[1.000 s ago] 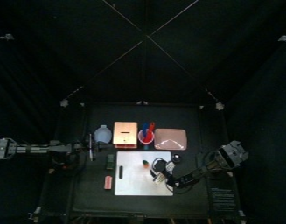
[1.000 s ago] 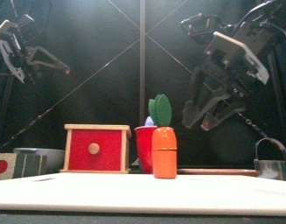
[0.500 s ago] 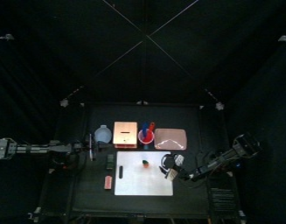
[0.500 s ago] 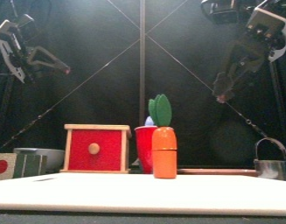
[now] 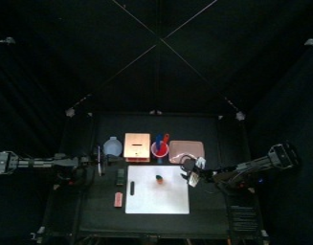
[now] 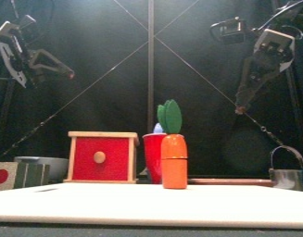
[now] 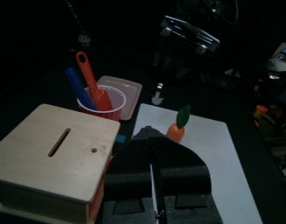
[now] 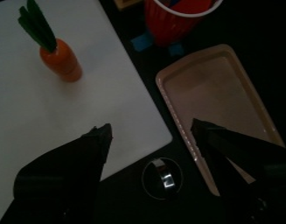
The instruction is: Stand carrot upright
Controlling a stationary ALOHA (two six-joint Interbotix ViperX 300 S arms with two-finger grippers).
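Right hand [image 8: 153, 140] gapes wide, empty; carrot [image 8: 58, 54] stands upright, apart.

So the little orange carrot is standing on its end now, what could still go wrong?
The small orange toy carrot with green leaves stands on a narrow base on the white sheet, so a bump could probably topple it. The open right gripper hangs high to one side; a careless swing back might clip the carrot. The red plastic cup sits close behind, so a falling carrot may knock it.
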